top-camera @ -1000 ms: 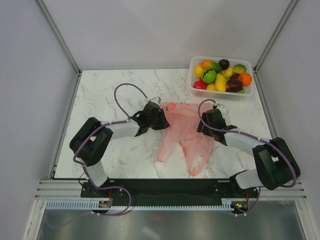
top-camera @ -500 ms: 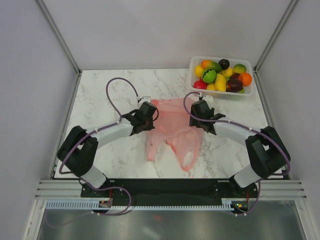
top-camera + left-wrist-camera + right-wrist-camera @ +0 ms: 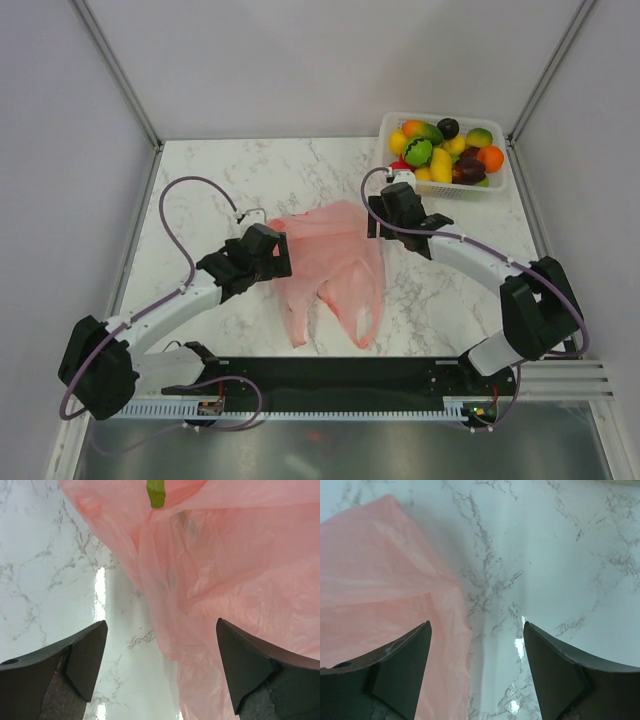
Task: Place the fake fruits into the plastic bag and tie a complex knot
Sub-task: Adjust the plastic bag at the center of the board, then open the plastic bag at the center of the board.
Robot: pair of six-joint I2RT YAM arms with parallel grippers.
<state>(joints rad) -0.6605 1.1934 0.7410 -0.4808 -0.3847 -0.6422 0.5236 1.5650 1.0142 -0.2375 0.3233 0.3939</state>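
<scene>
One thin, crinkled, translucent pink plastic bag [image 3: 335, 252], flat on marble table [image 3: 215, 165]

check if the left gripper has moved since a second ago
Yes. The left gripper has drawn back toward the near-left of the table, farther from the white basket, and now sits open at the left edge of the pink bag.
</scene>
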